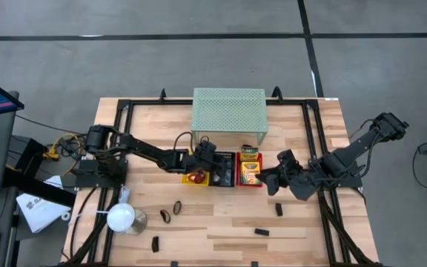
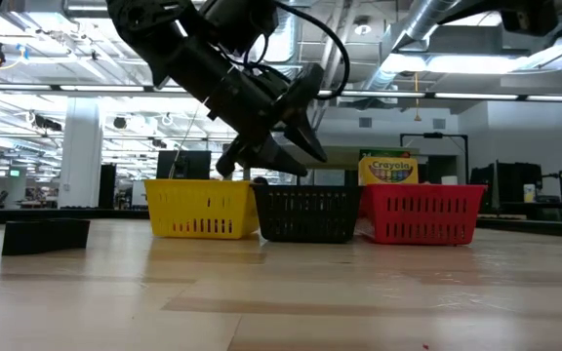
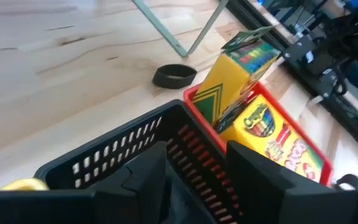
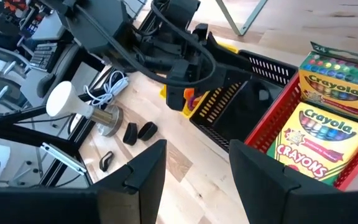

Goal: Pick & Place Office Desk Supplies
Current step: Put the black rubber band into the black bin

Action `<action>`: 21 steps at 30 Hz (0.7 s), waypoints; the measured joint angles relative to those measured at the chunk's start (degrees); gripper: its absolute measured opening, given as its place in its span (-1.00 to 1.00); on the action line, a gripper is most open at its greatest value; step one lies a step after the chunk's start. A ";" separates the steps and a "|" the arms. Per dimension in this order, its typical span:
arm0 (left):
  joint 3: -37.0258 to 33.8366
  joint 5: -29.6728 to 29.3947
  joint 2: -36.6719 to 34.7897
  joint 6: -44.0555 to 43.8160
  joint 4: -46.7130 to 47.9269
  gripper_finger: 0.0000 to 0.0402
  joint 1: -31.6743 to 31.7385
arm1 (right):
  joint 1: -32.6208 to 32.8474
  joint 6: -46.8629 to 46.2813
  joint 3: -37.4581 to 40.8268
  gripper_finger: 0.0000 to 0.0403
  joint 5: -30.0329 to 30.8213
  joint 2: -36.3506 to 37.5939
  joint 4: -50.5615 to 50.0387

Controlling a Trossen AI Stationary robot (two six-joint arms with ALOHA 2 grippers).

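Three small baskets stand in a row: yellow [image 1: 196, 177], black [image 1: 224, 173] and red [image 1: 250, 172]. The red one holds yellow-green crayon boxes [image 4: 319, 140], one standing upright [image 3: 232, 78]. Red and orange ring bands [image 1: 196, 176] lie in the yellow basket. My left gripper [image 3: 194, 186] hangs open above the black basket [image 3: 123, 149] and holds nothing; the low view shows this gripper [image 2: 296, 146] tilted down over the baskets. My right gripper [image 4: 197, 180] is open and stays off the table to the right of the red basket [image 4: 272, 124]. Black clips [image 1: 170, 211] lie loose on the table.
The pale green mesh shelf [image 1: 229, 111] stands behind the baskets, with a dark ring [image 3: 174, 76] lying near its leg. The white round-headed lamp [image 1: 122, 217] stands near the table's left front. More black clips [image 1: 279, 210] [image 1: 262, 232] [image 1: 154, 242] lie on the near half of the table.
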State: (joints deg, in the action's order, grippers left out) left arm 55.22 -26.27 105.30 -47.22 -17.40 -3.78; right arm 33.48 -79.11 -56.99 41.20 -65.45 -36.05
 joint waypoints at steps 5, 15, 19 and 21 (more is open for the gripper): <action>0.01 7.06 -1.80 2.46 -3.41 -0.18 -0.30 | 1.12 -0.88 0.00 -0.14 1.14 0.00 -0.22; 0.02 34.87 -14.30 8.30 9.21 -0.18 -5.18 | 2.58 -1.97 0.00 -0.14 2.40 0.00 -0.14; 0.02 34.58 -21.04 8.87 25.27 -0.18 -11.42 | 2.58 -1.97 0.00 -0.14 2.42 0.00 0.62; 0.02 32.57 -23.88 6.82 33.04 -0.18 -15.00 | 2.58 -1.97 0.00 -0.14 2.67 0.00 1.03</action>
State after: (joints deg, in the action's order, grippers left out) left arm 55.24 6.30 81.43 -40.40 15.64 -18.78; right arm 36.05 -81.08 -56.99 43.86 -65.45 -35.02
